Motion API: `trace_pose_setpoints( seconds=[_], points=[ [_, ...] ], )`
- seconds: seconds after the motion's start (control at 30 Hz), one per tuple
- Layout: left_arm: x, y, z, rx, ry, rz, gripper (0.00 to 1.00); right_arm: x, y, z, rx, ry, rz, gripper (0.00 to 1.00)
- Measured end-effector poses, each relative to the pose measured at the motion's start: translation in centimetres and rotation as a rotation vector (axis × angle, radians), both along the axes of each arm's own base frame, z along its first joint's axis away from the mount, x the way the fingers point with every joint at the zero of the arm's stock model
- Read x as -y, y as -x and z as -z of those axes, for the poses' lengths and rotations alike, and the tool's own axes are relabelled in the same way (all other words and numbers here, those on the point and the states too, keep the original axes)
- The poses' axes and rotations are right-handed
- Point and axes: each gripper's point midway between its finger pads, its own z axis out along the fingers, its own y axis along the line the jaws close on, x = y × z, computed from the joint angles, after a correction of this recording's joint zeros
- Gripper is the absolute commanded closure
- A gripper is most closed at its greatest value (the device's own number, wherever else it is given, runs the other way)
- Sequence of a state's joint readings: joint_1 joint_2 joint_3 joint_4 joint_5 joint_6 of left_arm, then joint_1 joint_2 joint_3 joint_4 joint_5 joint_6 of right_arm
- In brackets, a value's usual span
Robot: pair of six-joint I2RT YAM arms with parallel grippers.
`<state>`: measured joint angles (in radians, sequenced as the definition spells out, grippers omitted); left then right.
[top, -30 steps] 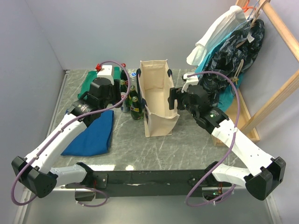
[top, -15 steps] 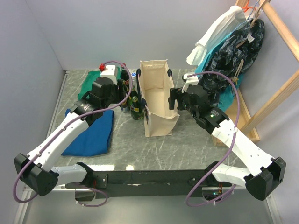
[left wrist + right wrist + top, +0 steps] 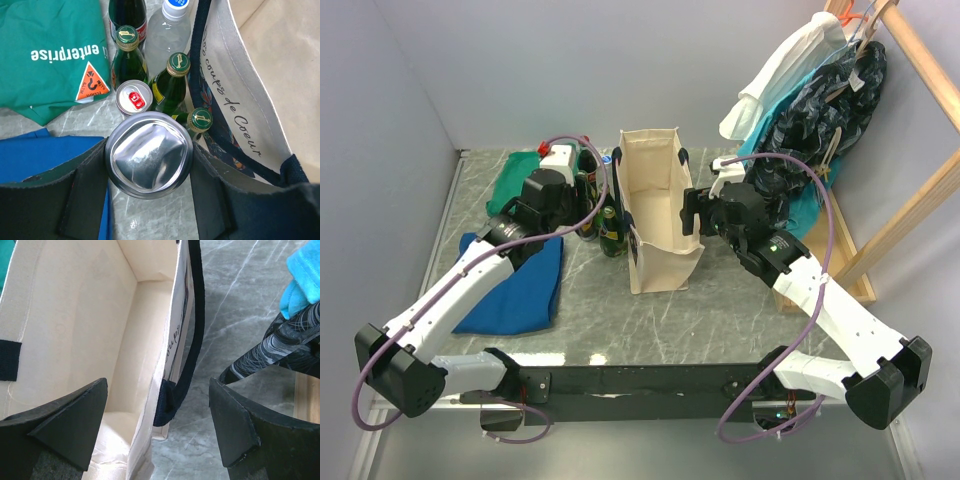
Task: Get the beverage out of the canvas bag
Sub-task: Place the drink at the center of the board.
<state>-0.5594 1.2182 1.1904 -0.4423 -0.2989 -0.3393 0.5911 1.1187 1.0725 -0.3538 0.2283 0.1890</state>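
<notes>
while in left pincer [image 3: 150, 172], silver can [image 3: 149, 150]

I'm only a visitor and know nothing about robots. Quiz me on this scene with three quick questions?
1. True or false: no drink shows inside the canvas bag.
2. What do the left jaws hold? A) a green bottle B) a silver can C) a blue cloth
3. Fill in: the right jaws stand open on either side of the bag's navy ____.

Key: 1 true; 2 B; 3 handle.
</notes>
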Motion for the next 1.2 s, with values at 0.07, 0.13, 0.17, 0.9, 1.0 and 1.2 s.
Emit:
trace_pose_setpoints(
  seconds=[0.07, 0.13, 0.17, 0.9, 1.0, 1.2],
  points=[
    [0.0, 0.0, 0.2, -0.001, 0.000, -0.001, 0.99, 0.0, 0.0, 0.0, 0.000, 0.000, 0.000, 0.12],
    [0.0, 0.0, 0.5, -0.006, 0.001, -0.004, 0.99, 0.0, 0.0, 0.0, -0.001, 0.001, 0.000, 0.12],
    [0.0, 0.0, 0.7, -0.008, 0.002, -0.006, 0.99, 0.0, 0.0, 0.1, -0.002, 0.001, 0.000, 0.12],
    [-0.1, 0.1, 4.1, -0.040, -0.006, -0.014, 0.99, 0.1, 0.1, 0.2, -0.009, 0.002, 0.001, 0.12],
    [0.0, 0.0, 4.0, -0.036, -0.003, -0.014, 0.99, 0.1, 0.1, 0.2, -0.010, 0.003, 0.002, 0.13],
    [0.1, -0.2, 4.0, -0.030, 0.001, -0.014, 0.99, 0.1, 0.2, 0.3, -0.013, 0.005, 0.002, 0.12]
  ],
)
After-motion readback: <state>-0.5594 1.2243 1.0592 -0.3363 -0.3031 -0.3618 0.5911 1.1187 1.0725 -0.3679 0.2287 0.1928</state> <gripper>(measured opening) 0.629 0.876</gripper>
